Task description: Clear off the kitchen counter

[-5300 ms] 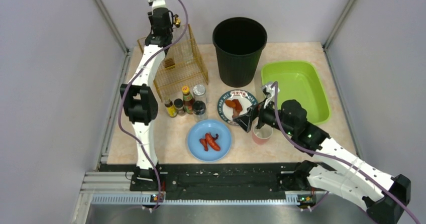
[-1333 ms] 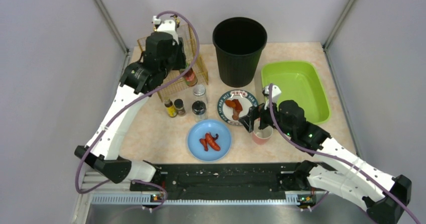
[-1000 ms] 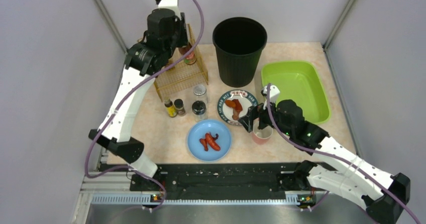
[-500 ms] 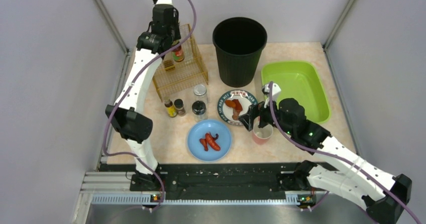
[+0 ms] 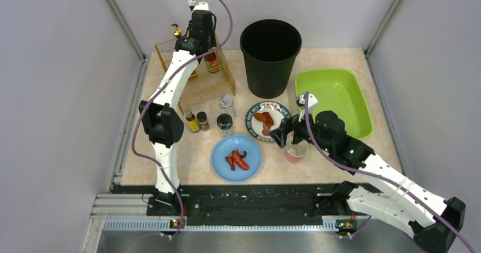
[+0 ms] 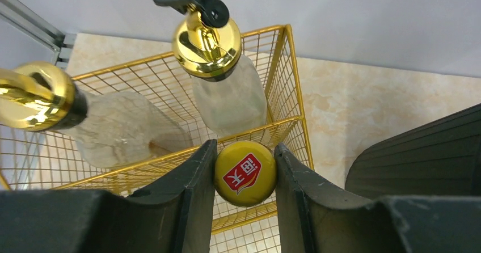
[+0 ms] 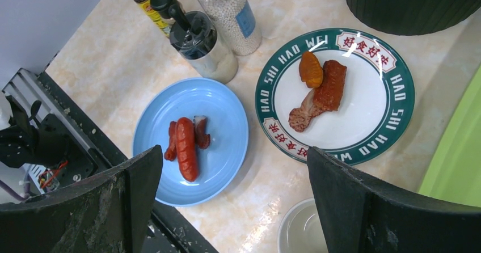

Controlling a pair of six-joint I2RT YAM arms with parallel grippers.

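Nearest to the arm bases, a black rail strip (image 5: 249,199) is running along the front edge of the large beige-pink marble-patterned surface (image 5: 193,154), which is carrying all the other things. Just behind the rail, a round blue plate (image 5: 251,151) is lying with some red sausages (image 5: 238,160) on it. To the right of it a small pink cup (image 5: 296,152) is standing, and the right tool (image 5: 283,135) is hovering over this cup with its jaws spread wide, gripping nothing. Just beyond, a white plate with a dark green lettered rim (image 7: 397,94) is carrying a few brown and orange meat pieces (image 7: 320,88). Left of this plate, close together, are standing a yellow-labelled sauce bottle (image 5: 193,122), a dark little jar (image 5: 202,120), a black-capped grinder (image 5: 225,125) and a clear shaker with a silver lid (image 5: 226,102). At the right side a lime-green plastic tray (image 5: 334,102) is resting on the surface. Farther back, a gold wire basket (image 5: 207,85) is standing beside a tall black round bin (image 5: 270,66), and two pale marbled pump bottles (image 6: 230,100) with gold collars are sitting inside the basket. Farthest, the left tool (image 6: 245,150) is clamping narrowly on a bottle with a yellow cap (image 6: 245,173), holding it at the right rim of the basket; whether it is inside the basket I cannot tell.
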